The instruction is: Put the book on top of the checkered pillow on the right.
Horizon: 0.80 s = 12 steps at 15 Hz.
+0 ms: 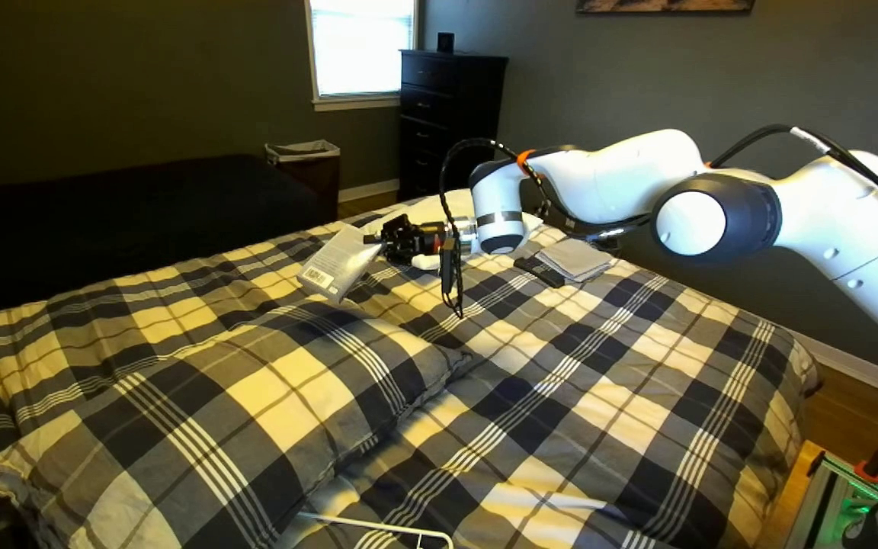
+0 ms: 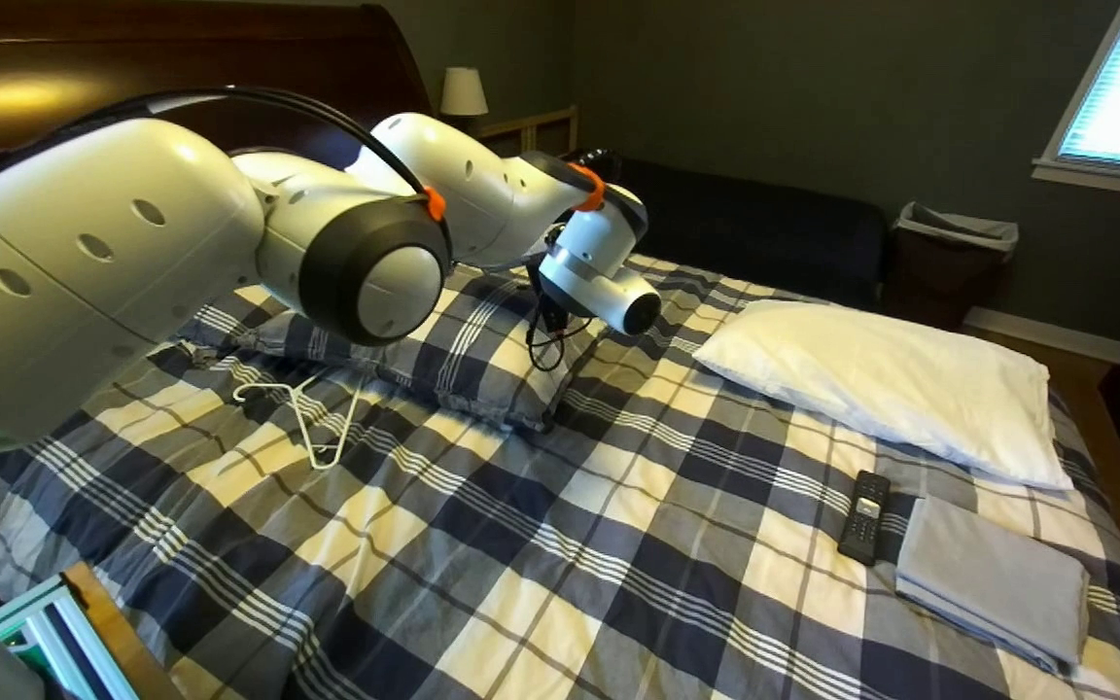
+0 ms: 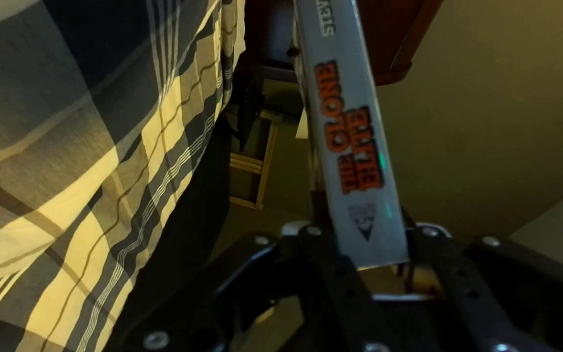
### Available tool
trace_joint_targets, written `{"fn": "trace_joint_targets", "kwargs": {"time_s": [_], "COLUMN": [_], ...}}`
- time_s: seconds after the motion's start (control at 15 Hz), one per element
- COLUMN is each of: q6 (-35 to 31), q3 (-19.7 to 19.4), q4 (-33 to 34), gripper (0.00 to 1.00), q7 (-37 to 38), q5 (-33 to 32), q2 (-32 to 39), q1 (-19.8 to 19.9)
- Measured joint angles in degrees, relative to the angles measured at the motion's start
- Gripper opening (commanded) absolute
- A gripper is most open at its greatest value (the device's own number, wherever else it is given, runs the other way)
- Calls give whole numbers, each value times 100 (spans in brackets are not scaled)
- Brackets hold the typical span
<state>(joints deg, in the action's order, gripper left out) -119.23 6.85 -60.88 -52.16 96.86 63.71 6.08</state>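
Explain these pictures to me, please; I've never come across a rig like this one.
The machine is a white robot arm, stretched over a bed. Two pictures come from cameras standing outside it; the third comes from a camera on its wrist. Its black gripper is shut on a book, held tilted by one end; whether it touches the checkered pillow, I cannot tell. Also on the bed lie a white pillow, a black handset, a folded grey cloth and a white hanger.
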Motion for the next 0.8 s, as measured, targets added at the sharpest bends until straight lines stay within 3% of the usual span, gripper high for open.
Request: {"fn": "trace_joint_targets", "kwargs": {"time_s": [0.4,0.67,0.73,0.8], "q6": [3,1,-2,-2], "q3": [191,170,161,152], "q4": [686,1151,1237,1316], "gripper": [7,7,19,55], "q7": [732,1529,1707,1891], "q5": [94,-190,-311,-448], "q2": [604,940,1009,1070], "q1": [-349,-702,-759,-799]}}
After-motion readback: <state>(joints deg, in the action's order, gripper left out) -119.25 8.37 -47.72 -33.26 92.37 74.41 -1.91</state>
